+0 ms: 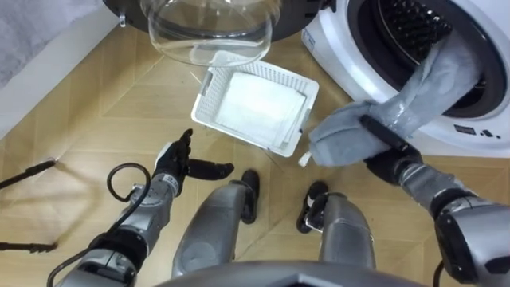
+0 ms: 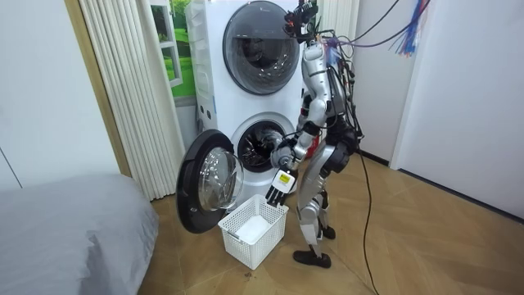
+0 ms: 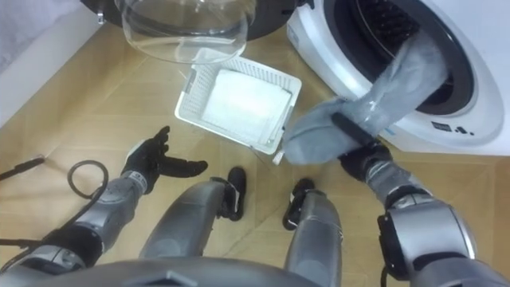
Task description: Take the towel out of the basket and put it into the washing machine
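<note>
Fingers of right hand grip towel at washing machine opening.

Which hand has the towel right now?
The right hand, curled round the grey towel by the open washing machine; the left hand hangs open, holding nothing.

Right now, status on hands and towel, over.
Right hand shut on grey towel, upper end across the washer opening. Left hand open, idle. Door open, nothing blocking.
</note>
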